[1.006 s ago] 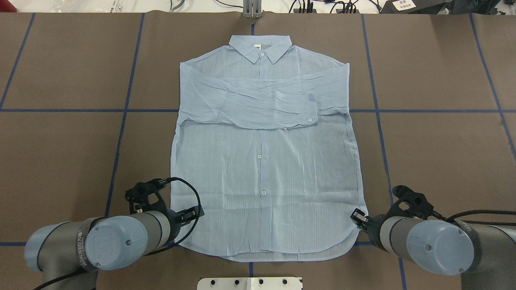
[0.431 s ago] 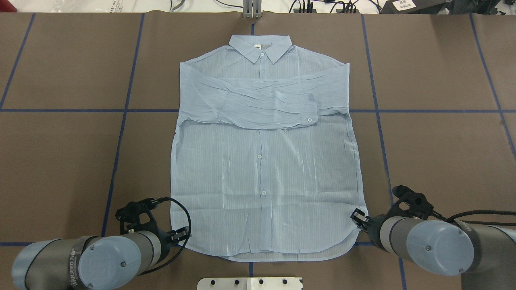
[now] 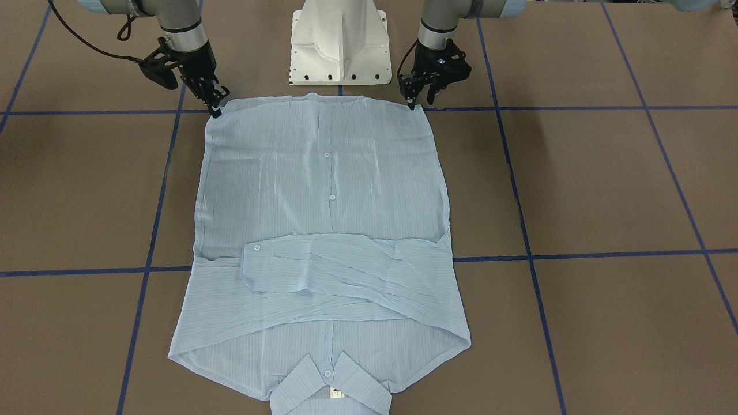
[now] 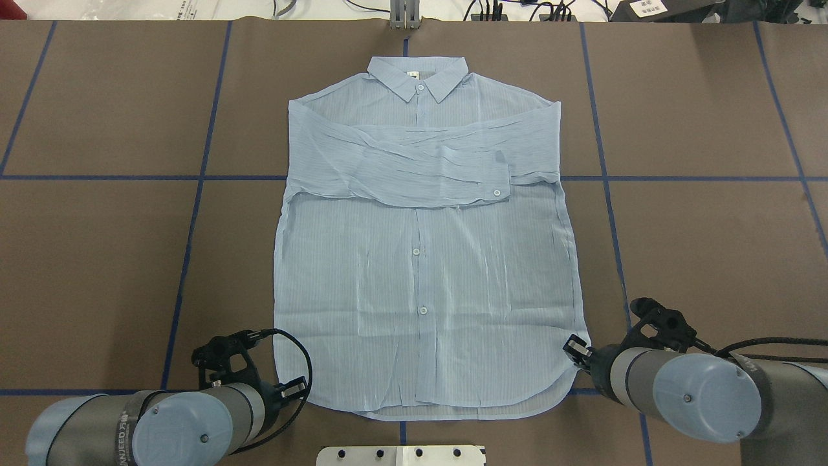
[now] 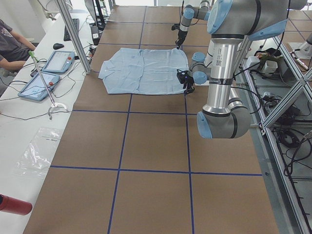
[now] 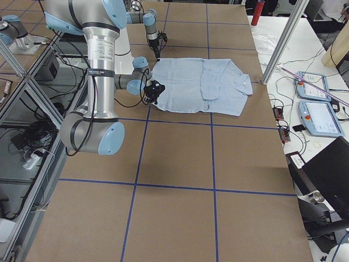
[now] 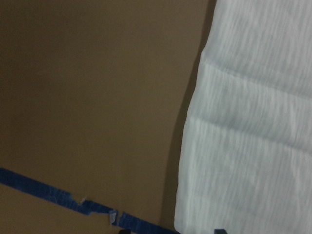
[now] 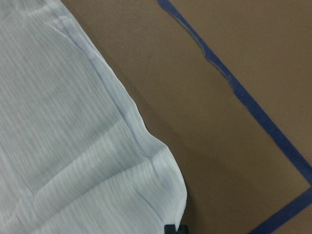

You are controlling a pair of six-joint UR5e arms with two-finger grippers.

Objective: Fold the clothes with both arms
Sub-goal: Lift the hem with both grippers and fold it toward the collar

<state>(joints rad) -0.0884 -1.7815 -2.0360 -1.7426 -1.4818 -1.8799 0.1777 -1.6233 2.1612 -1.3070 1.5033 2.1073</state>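
The clothes are one light-blue shirt (image 4: pixel 420 259) lying flat and buttoned on the brown table, collar far from me, both sleeves folded across the chest. In the front-facing view the shirt (image 3: pixel 323 190) has its hem toward the base. My left gripper (image 3: pixel 416 102) is low at the hem corner on my left. In the left wrist view its two tips stand apart, open, with the shirt's edge (image 7: pixel 253 122) between them. My right gripper (image 3: pixel 215 109) sits at the other hem corner. In the right wrist view its tips are together, shut on the shirt's corner (image 8: pixel 165 185).
The white pedestal base (image 3: pixel 337 40) stands just behind the hem. Blue tape lines (image 4: pixel 194 213) grid the table. A metal post (image 4: pixel 404 16) rises at the far edge. A person (image 5: pixel 12 44) sits beside tablets (image 5: pixel 58 61) on the white desk beyond it.
My left arm has drawn back toward the base along the shirt's side, down to the hem corner. The right arm and the shirt have stayed still.
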